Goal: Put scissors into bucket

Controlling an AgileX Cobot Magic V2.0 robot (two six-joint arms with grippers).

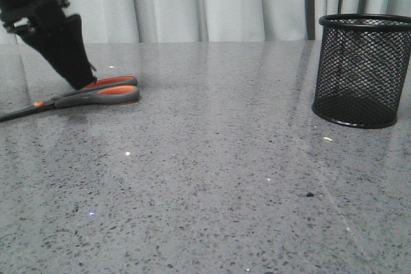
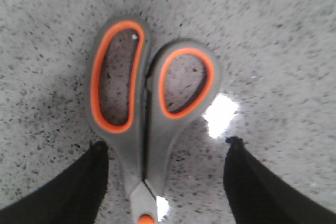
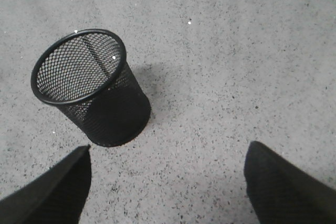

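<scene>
- My left gripper [image 2: 165,153] is part open, one finger on each side of the scissors [image 2: 149,103], which lie flat on the table [image 1: 212,178] at its left side.
- My right gripper [image 3: 168,182] is open, holding nothing.
- The bucket [image 1: 361,72] stands upright, far right, well apart from the scissors.

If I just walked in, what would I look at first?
Probably the scissors with bright orange loops, lying flat on the grey table at the far left. The black left gripper is open right over them, one finger on each side of the handles. Over on the right stands a black mesh bucket, upright and empty, with the open right gripper above the table beside it.
</scene>
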